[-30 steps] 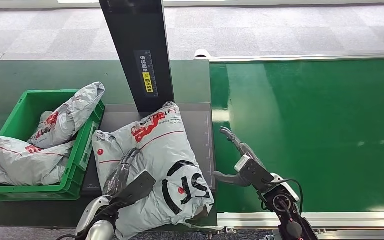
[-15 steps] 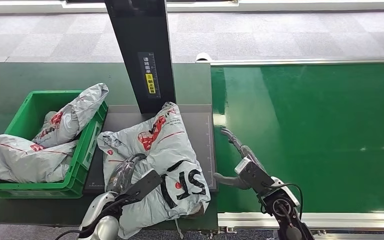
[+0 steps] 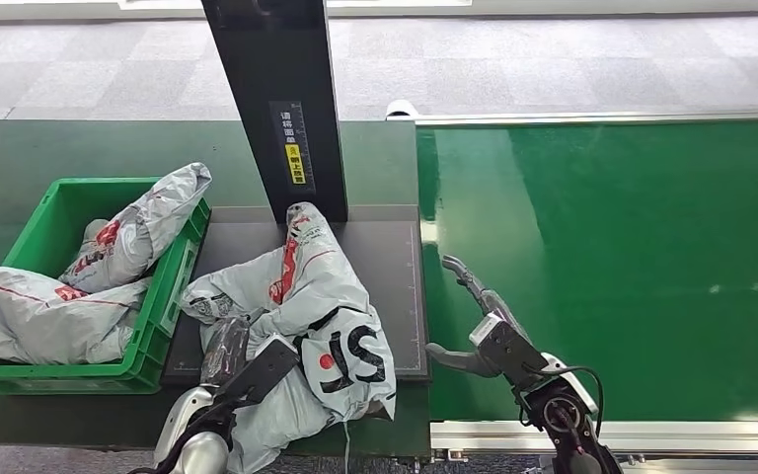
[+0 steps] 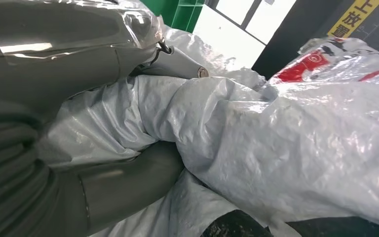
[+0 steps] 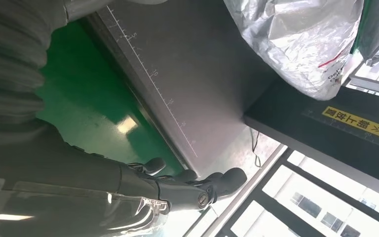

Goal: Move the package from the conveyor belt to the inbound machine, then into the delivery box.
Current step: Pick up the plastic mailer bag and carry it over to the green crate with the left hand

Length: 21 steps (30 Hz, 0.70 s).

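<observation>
A grey package (image 3: 316, 296) with red and black print lies crumpled on the dark platform of the inbound machine (image 3: 395, 257), its near end hanging over the front edge. My left hand (image 3: 242, 363) grips the package's near left part. In the left wrist view its thumb (image 4: 128, 182) and a finger (image 4: 177, 61) close around a fold of the package (image 4: 286, 133). My right hand (image 3: 476, 321) hovers open over the left edge of the green conveyor belt (image 3: 632, 257), just right of the platform. Its fingers (image 5: 192, 186) are spread and hold nothing.
The green delivery box (image 3: 168, 296) stands left of the platform with two grey packages (image 3: 109, 247) in it, one leaning over its rim. The machine's black post (image 3: 271, 99) rises behind the package. The belt's metal frame (image 3: 671, 433) runs along the front.
The package has bunched up under my left hand; its right side has moved a little to the left. My right hand has hardly moved.
</observation>
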Available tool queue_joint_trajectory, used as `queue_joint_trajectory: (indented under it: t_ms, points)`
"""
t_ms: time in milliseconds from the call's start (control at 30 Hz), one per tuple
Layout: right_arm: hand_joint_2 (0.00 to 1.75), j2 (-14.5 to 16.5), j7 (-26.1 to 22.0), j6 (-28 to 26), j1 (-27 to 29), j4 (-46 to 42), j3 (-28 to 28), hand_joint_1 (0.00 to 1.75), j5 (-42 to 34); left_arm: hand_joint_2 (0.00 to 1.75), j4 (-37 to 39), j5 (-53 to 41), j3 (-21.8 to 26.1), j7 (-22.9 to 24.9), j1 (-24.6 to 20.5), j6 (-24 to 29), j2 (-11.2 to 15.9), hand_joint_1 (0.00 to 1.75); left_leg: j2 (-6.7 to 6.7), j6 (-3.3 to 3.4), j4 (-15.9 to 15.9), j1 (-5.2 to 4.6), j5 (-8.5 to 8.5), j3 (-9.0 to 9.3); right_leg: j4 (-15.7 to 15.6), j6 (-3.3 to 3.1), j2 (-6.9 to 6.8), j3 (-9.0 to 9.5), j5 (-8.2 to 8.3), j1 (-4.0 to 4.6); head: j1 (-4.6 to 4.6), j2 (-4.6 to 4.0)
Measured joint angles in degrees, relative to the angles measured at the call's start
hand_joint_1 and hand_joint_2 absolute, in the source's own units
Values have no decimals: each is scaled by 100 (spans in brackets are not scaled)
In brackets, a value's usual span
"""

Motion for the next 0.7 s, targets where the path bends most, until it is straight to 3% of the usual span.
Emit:
queue_joint_trajectory:
  t_ms: [100, 200, 400, 533, 667, 700]
  points:
    - [175, -13, -2, 0, 0, -2, -1, 0, -27, 175, -29, 161, 8, -197, 9, 101, 0, 175, 0, 0, 0, 0, 0, -10, 0, 0, 0, -10, 0, 0, 0, 0]
    - [175, -26, -16, 0, -1, -2, -1, 0, -76, 175, -117, 554, 14, -691, 35, 405, 0, 175, 0, 0, 0, 0, 0, -18, 0, 0, 0, -18, 0, 0, 0, 0]
    - [175, -65, -114, -32, -35, 14, 2, 0, -237, 175, -819, 1968, -14, -2482, 193, 1637, 21, 175, 0, 0, 0, 0, 0, -30, 2, 0, 0, -27, 0, 0, -1, 0]
    - [175, -93, -186, -104, -106, 78, 20, 0, -378, 175, -1785, 1627, -110, -2808, 368, 2515, 107, 175, 0, 0, 1, 0, 0, -38, 2, 0, 0, -36, 0, 0, 0, 0]
    - [175, -119, -241, -168, -167, 165, 60, 0, -465, 0, -2903, 956, -55, -2817, 448, 2588, 90, 175, 0, 0, 1, 0, 0, -42, 2, 0, 0, -39, 0, 0, -1, 0]
    - [175, -123, -266, -191, -174, 187, 67, 0, -480, 0, -3188, 812, -7, -2818, 452, 2590, 72, 175, 0, 0, 1, 0, 0, -42, 2, 0, 0, -39, 0, 0, -1, 0]
